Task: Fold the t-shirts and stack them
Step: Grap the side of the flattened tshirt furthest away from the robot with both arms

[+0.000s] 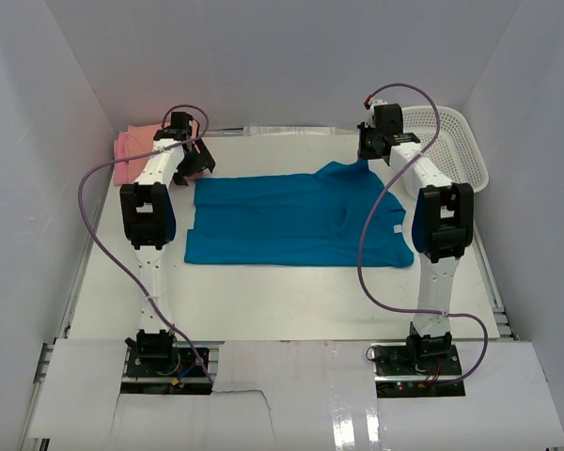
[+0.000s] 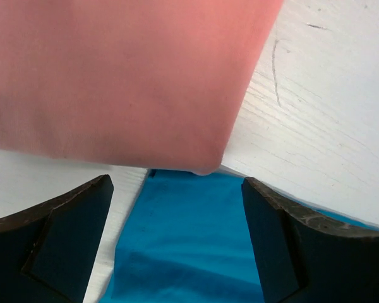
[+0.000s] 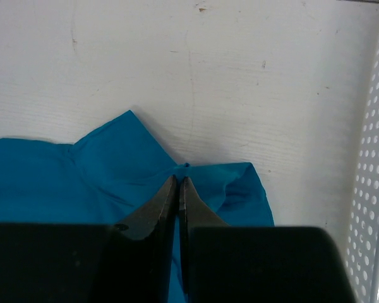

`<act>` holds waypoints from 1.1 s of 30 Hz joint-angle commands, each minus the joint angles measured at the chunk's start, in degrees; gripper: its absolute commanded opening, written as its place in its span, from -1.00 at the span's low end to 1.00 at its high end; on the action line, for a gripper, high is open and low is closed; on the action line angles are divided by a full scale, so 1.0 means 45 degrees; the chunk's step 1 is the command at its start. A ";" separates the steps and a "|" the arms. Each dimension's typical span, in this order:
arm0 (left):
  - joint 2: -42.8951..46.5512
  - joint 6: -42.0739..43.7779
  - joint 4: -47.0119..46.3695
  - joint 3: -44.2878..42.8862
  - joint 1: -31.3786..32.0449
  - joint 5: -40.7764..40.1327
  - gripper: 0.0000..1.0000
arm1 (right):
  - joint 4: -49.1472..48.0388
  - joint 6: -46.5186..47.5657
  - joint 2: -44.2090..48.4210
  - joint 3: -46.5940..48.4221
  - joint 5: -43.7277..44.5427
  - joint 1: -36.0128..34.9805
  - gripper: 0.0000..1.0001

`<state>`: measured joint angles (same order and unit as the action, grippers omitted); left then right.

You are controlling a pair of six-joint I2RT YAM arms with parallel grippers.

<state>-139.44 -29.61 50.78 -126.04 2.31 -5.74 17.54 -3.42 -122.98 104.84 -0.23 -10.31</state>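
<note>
You're working in a robotics lab test cell; plain white panels (image 1: 263, 56) box in a white counter (image 1: 291, 301); a left arm (image 1: 148, 216) and a right arm (image 1: 442, 221) are bolted at its near edge beside metal rail (image 1: 43, 362); purple cables (image 1: 360, 246) loop loose

Bright, even light fell from overhead, leaving only soft, faint shadows on the white table (image 1: 291, 296). A glossy sheen showed on the near front board (image 1: 357, 418). The left wrist view blurred the close salmon-orange t-shirt (image 2: 114, 82); the right wrist view rendered the teal-blue t-shirt (image 3: 63, 183) crisply.
</note>
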 commanded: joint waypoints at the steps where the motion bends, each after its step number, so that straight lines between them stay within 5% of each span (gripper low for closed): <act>1: -0.0049 -0.0120 0.0140 -0.0624 0.0152 0.0278 0.86 | -0.0480 0.0291 0.0571 0.0082 -0.0183 -0.0015 -0.85; 12: 0.0692 -0.0023 -0.0210 0.0761 0.0191 0.0279 0.83 | -0.0362 0.0330 0.0258 0.0277 -0.0300 -0.0015 -0.85; 19: 0.0361 -0.0062 -0.0309 0.0879 0.0210 0.0240 0.66 | -0.0187 0.0291 0.0102 0.0472 -0.0496 -0.0015 -0.85; 22: 0.0380 -0.0003 -0.0387 0.1035 0.0269 0.0220 0.37 | -0.0148 0.0291 0.0024 0.0473 -0.0477 -0.0014 -0.85; 30: 0.0595 0.0055 -0.0543 0.1329 0.0522 0.0084 0.35 | -0.0051 0.0291 -0.0074 0.0648 -0.0574 -0.0015 -0.85; 32: 0.0595 0.0094 -0.0563 0.1348 0.0542 0.0084 0.20 | -0.0031 0.0272 -0.0113 0.0687 -0.0574 -0.0015 -0.85; 33: 0.0615 0.0075 -0.0601 0.1348 0.0581 0.0122 -0.11 | 0.0008 0.0291 -0.0094 0.0687 -0.0593 0.0005 -0.85</act>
<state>-139.04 -29.52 47.75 -121.45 3.77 -6.33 17.78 -2.59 -123.20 105.23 -2.00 -10.31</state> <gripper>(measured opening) 0.522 0.081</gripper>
